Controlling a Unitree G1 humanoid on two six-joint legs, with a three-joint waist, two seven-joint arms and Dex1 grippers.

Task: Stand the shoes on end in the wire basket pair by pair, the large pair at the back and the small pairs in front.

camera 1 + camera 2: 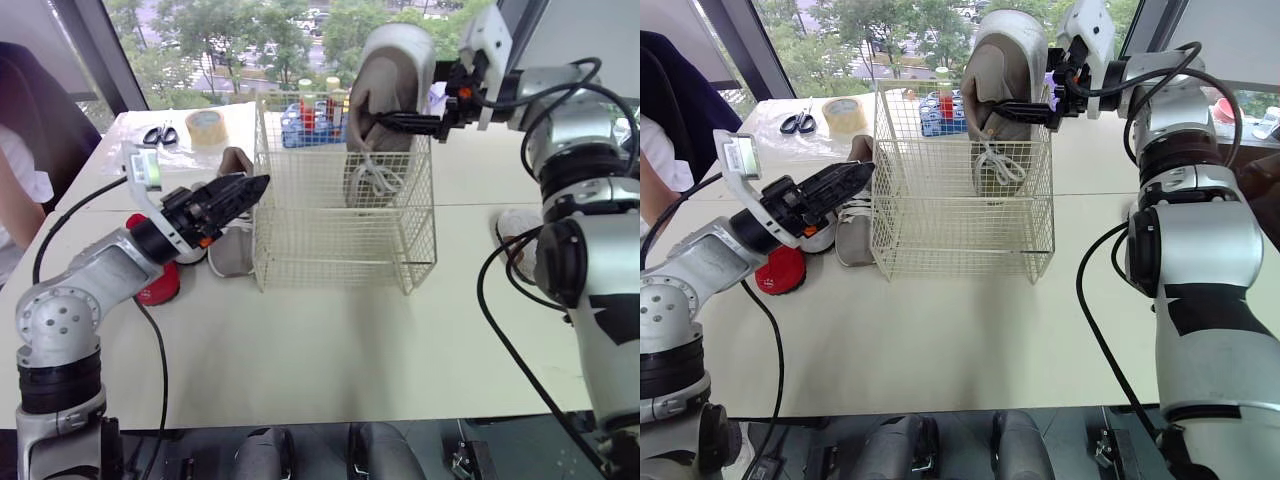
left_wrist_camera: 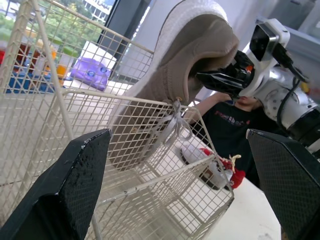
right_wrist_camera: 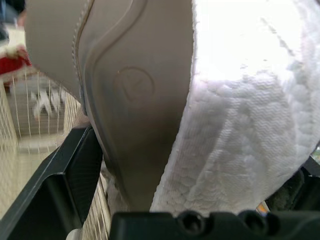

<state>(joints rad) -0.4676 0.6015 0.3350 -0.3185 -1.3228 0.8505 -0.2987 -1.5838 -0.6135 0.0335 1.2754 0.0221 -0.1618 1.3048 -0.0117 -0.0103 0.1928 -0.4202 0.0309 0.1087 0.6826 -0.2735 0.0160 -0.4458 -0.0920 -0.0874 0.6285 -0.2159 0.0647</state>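
Black-fingered, the right gripper (image 1: pixel 395 122) is clamped on the collar of the large shoe (image 1: pixel 397 55), one finger inside the opening and one outside. The shoe stands toe-down in the back right corner of the basket (image 1: pixel 330 238), heel well above the rim and laces (image 1: pixel 375 178) hanging against the wire. Whether the toe rests on the basket floor cannot be told.

The left gripper (image 1: pixel 250 190) hovers with fingers spread wide and empty, just beside the basket's left wall. Below it the other large shoe (image 1: pixel 232 250) lies on the table (image 1: pixel 330 340) against that wall, and a white shoe (image 1: pixel 512 232) waits on the far right, outside the basket.

The likely trouble lies in the letting go. The shoe is tall and top-heavy, with most of its length above the rim, so a release before the toe is seated could send it toppling forward or over the side. The finger inside the collar may drag the shoe upward as it pulls out. The laces could catch in the wire, and the basket looks light enough to slide or tilt if the arm tugs, since nothing holds it.
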